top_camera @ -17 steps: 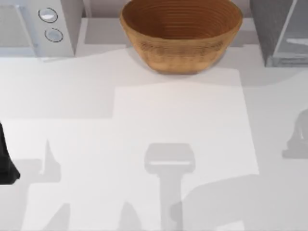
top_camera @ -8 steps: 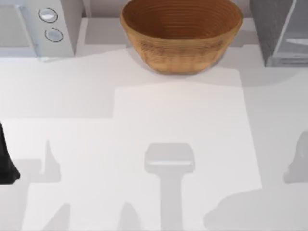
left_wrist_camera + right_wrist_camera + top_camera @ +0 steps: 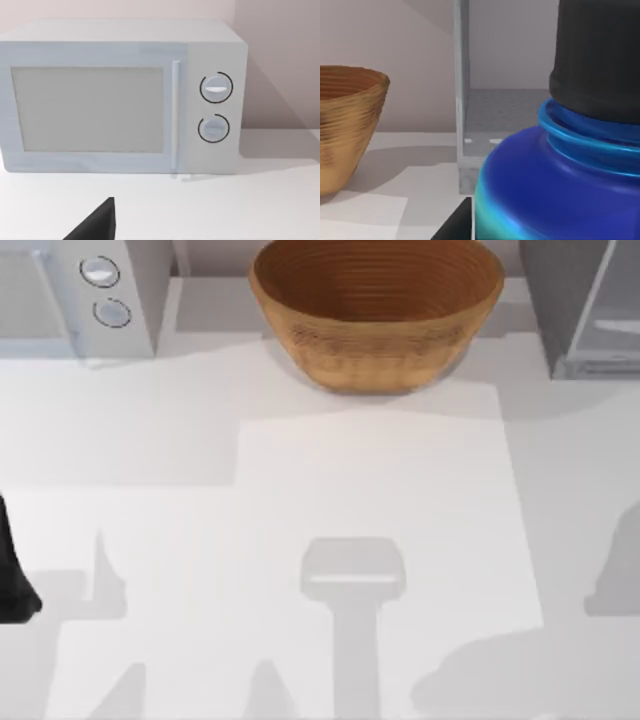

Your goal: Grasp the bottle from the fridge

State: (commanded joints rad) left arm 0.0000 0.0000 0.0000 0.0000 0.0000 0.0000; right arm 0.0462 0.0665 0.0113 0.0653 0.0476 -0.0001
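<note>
Top, left wrist and right wrist views of a two-arm AgileX rig at a white table (image 3: 300, 480). The top view shows a woven bowl (image 3: 376, 310) at the far middle, a white microwave (image 3: 70, 295) with two round knobs at the far left, and the fridge (image 3: 580, 305), a dark grey speckled cabinet with a pale glassy panel, at the far right. The left arm (image 3: 12, 575) sits as a dark shape at the table's left edge, apparently parked; its wrist camera faces the microwave's door and knobs, with one dark finger (image 3: 97, 225) low in the frame, and whether that gripper is open or closed cannot be told. The right wrist view supplies what the overhead view lacks: the bottle (image 3: 555, 185), blue with a black cap (image 3: 597, 60) and a teal lower band, looms very close to the lens, with the fridge's frame and grey interior floor behind it and the bowl off to one side. A dark edge (image 3: 455, 225) beside the bottle may belong to the right gripper, but whether its fingers grip the bottle cannot be told. Judged from this nearness, the step in hand is the grasp or withdrawal; the next move calls for a firm hold and a path clear of the fridge frame.
</note>
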